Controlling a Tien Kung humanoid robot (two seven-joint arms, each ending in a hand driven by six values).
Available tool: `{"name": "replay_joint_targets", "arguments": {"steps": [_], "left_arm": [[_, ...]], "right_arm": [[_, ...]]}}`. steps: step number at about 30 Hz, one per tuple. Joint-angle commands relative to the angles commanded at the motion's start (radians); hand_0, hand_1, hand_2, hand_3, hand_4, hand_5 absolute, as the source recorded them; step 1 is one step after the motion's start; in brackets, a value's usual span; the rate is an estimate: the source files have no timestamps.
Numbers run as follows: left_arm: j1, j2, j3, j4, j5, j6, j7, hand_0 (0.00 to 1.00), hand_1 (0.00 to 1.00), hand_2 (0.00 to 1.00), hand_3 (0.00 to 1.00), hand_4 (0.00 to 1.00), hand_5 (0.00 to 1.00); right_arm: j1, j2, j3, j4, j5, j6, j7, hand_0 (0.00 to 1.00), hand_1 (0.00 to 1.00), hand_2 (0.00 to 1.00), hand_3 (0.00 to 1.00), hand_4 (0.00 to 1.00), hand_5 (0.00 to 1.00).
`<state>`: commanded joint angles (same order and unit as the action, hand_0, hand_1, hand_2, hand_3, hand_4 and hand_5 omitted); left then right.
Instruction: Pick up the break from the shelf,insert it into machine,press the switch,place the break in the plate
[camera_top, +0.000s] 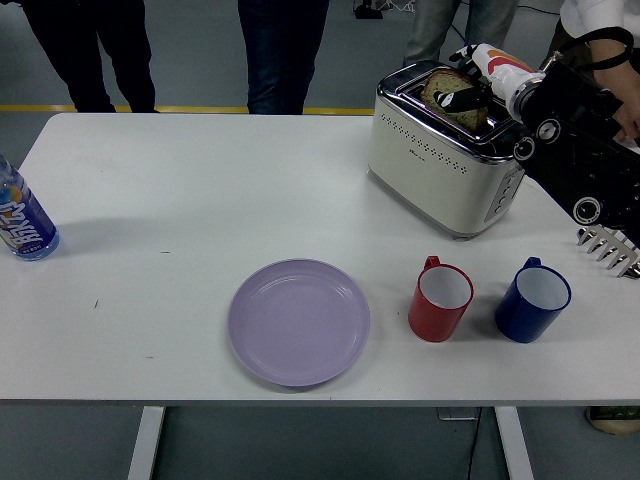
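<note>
Nearest us on the white table (180, 180) sits a round lilac plate (299, 321), with a red mug (440, 299) and a blue mug (532, 299) to its right. Farther back at right, our right hand (470, 88) pinches a brown bread slice (452, 94) standing in the slot of the cream-and-chrome toaster (445, 150).
</note>
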<state>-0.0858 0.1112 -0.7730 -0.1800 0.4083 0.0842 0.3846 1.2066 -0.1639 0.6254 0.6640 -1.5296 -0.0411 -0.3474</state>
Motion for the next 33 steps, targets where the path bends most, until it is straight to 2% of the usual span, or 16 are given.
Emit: {"name": "replay_joint_targets", "arguments": {"steps": [13, 14, 19, 20, 25, 26, 31, 32, 33], "left_arm": [[0.003, 0.002, 0.006, 0.0, 0.001, 0.001, 0.0, 0.388, 0.504, 0.659, 0.782, 0.653, 0.998], [0.004, 0.002, 0.005, 0.0, 0.001, 0.001, 0.0, 0.387, 0.504, 0.659, 0.782, 0.654, 0.998], [0.006, 0.002, 0.009, 0.0, -0.001, 0.002, 0.0, 0.387, 0.504, 0.659, 0.782, 0.654, 0.998], [0.006, 0.002, 0.009, 0.0, 0.0, 0.002, 0.0, 0.387, 0.504, 0.659, 0.782, 0.654, 0.998], [0.005, 0.003, 0.013, 0.0, -0.004, 0.001, -0.001, 0.387, 0.504, 0.659, 0.782, 0.654, 0.998], [0.005, 0.003, 0.014, 0.0, -0.004, 0.001, -0.001, 0.387, 0.504, 0.659, 0.782, 0.653, 0.998], [0.001, 0.004, 0.026, 0.0, -0.015, 0.001, -0.004, 0.387, 0.504, 0.659, 0.782, 0.653, 0.998], [0.0, 0.005, 0.028, 0.0, -0.017, 0.001, -0.005, 0.387, 0.504, 0.659, 0.782, 0.654, 0.998], [-0.001, 0.005, 0.028, 0.0, -0.017, 0.001, -0.005, 0.387, 0.504, 0.659, 0.782, 0.654, 0.998]], "right_arm": [[0.028, 0.032, -0.032, -0.069, -0.007, 0.012, -0.012, 0.797, 0.717, 0.748, 0.833, 0.7, 0.389], [0.032, 0.036, -0.036, -0.076, -0.007, 0.011, -0.012, 0.744, 0.674, 0.713, 0.799, 0.699, 0.389], [0.044, 0.053, -0.052, -0.104, -0.013, 0.011, -0.016, 0.744, 0.674, 0.713, 0.799, 0.699, 0.389], [0.048, 0.059, -0.056, -0.113, -0.017, 0.01, -0.018, 0.674, 0.622, 0.687, 0.783, 0.698, 0.388], [0.059, 0.071, -0.066, -0.129, -0.036, 0.009, -0.021, 0.674, 0.622, 0.687, 0.783, 0.698, 0.388], [0.059, 0.071, -0.066, -0.13, -0.037, 0.009, -0.021, 0.576, 0.561, 0.654, 0.761, 0.695, 0.385], [0.074, 0.079, -0.077, -0.147, -0.052, 0.004, -0.023, 0.576, 0.561, 0.654, 0.761, 0.695, 0.385], [0.076, 0.079, -0.079, -0.149, -0.056, 0.003, -0.023, 0.48, 0.492, 0.61, 0.718, 0.694, 0.388], [0.077, 0.08, -0.081, -0.151, -0.058, 0.002, -0.024, 0.48, 0.492, 0.61, 0.718, 0.694, 0.388]]}}
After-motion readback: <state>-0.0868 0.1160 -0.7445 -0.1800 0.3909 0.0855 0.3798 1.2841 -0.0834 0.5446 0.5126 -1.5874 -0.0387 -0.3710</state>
